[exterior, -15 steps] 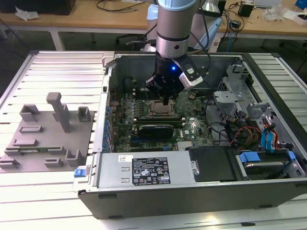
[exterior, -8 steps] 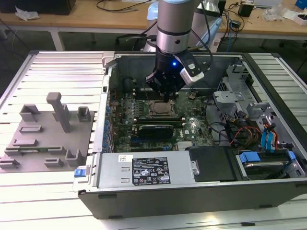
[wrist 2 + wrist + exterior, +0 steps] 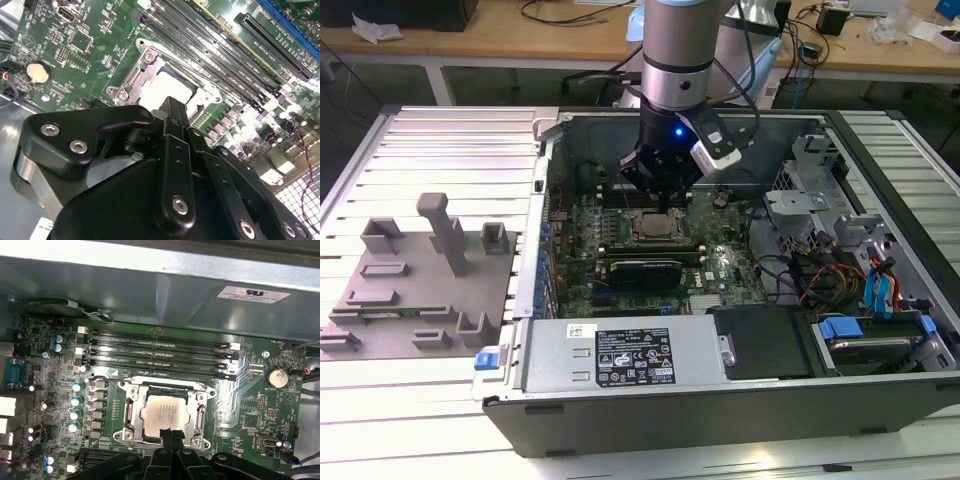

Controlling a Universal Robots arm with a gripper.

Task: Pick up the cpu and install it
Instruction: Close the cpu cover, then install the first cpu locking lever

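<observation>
We see the small silver-white square cpu (image 3: 162,412) lying flat in the metal socket frame (image 3: 129,412). The black gripper (image 3: 170,434), narrowed to a point and holding nothing, hangs directly over one edge.

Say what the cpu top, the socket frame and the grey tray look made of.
Top of the cpu: metal, judging by its pale, matte silver sheen. Socket frame: bare metal with bright glints and screw heads. Grey tray: probably plastic, a uniform matte grey with moulded blocks.
</observation>
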